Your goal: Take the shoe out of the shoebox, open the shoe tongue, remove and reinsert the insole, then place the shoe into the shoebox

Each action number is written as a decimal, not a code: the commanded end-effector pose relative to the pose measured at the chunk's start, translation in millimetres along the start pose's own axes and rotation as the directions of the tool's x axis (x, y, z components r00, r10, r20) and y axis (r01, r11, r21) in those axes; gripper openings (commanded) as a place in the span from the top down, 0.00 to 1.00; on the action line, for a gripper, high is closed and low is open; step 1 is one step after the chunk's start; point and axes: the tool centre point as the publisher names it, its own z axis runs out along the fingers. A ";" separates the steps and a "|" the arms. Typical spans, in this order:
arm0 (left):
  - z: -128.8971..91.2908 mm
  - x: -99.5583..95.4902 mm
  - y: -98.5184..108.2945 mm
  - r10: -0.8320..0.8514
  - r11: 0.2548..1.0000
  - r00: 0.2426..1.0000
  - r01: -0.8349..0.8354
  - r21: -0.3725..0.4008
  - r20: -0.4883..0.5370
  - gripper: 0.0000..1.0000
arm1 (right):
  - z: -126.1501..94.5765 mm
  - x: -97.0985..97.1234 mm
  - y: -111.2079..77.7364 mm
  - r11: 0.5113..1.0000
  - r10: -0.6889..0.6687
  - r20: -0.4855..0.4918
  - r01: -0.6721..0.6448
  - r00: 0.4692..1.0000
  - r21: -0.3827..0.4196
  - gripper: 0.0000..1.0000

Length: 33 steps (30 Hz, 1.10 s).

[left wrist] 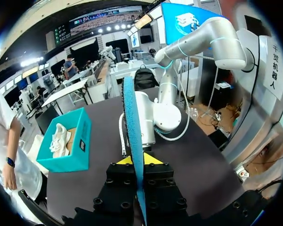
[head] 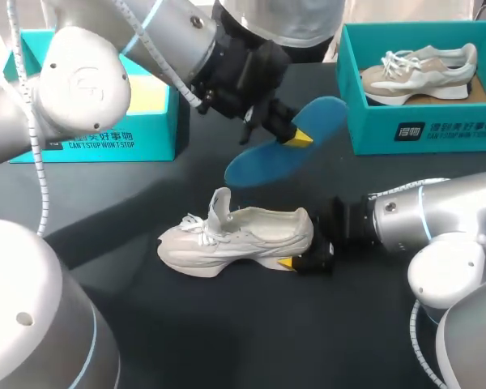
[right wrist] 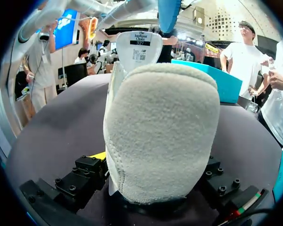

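Item: cream suede sneaker, frame centre, upright on dark table, long axis left-right, toe left, tongue raised. The right gripper clamps its heel, apparently to steady it. Blue foam insole, upper centre, is pinched aloft by the left gripper, probably for reinsertion.

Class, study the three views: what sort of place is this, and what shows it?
Probably a robot test or demonstration bench. Over a dark table, the left gripper holds a blue insole, the right gripper grips a pale shoe by the heel, and a teal shoebox stands behind.
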 end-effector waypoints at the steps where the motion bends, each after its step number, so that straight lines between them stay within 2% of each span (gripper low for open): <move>1: -8.9 0.5 8.0 0.004 1.000 1.000 -0.003 0.018 -0.023 1.00 | 3.8 -0.2 -1.2 1.000 0.000 0.002 0.000 1.000 0.004 1.00; 19: -8.9 0.5 8.0 0.004 1.000 1.000 -0.003 0.018 -0.023 1.00 | 3.8 -0.2 -1.2 1.000 0.000 0.002 0.000 1.000 0.004 1.00; 20: -9.9 5.3 1.0 -0.021 0.997 0.999 0.022 0.079 -0.024 1.00 | 3.8 -0.2 -1.2 1.000 0.000 0.002 0.000 1.000 0.004 1.00; 22: -13.8 12.6 -15.0 -0.080 0.989 0.997 0.082 0.124 -0.016 1.00 | 3.8 -0.2 -1.2 1.000 0.000 0.002 0.000 1.000 0.004 1.00; 23: -16.2 15.4 -25.0 -0.103 0.977 0.995 0.103 0.188 -0.008 1.00 | 3.8 -0.2 -1.2 1.000 0.000 0.002 0.000 1.000 0.004 1.00; 25: -18.8 19.8 -44.5 -0.153 0.963 0.988 0.149 0.226 0.000 1.00 | 3.8 -0.2 -1.2 1.000 0.000 0.002 0.000 1.000 0.004 1.00; 26: -20.7 21.2 -53.2 -0.200 0.934 0.980 0.190 0.304 0.002 1.00 | 3.8 -0.2 -1.2 1.000 0.000 0.002 0.000 1.000 0.004 1.00; 30: -21.9 26.0 -78.1 -0.326 0.858 0.945 0.301 0.416 -0.013 1.00 | 3.8 -0.2 -1.2 1.000 0.000 0.002 0.000 1.000 0.004 1.00; 33: -22.0 31.4 -87.8 -0.401 0.816 0.916 0.364 0.449 -0.013 1.00 | 3.8 -0.2 -1.2 1.000 0.000 0.002 0.000 1.000 0.004 1.00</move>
